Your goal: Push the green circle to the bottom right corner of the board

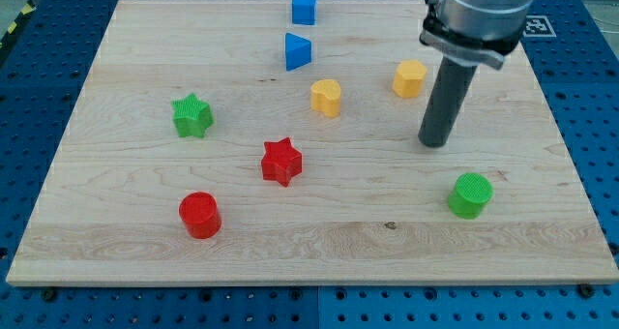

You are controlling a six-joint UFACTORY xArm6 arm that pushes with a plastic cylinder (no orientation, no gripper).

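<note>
The green circle (470,194) is a short green cylinder standing on the wooden board (116,194), toward the view's lower right, some way in from the bottom right corner. My tip (434,141) rests on the board just above and a little to the left of the green circle, with a small gap between them. The dark rod rises from the tip to the grey arm body at the view's top right.
A yellow hexagon block (410,78) and a second yellow block (326,97) lie above and left of my tip. A blue cube (304,8), a blue triangle (297,52), a green star (191,115), a red star (281,162) and a red cylinder (200,215) stand further left.
</note>
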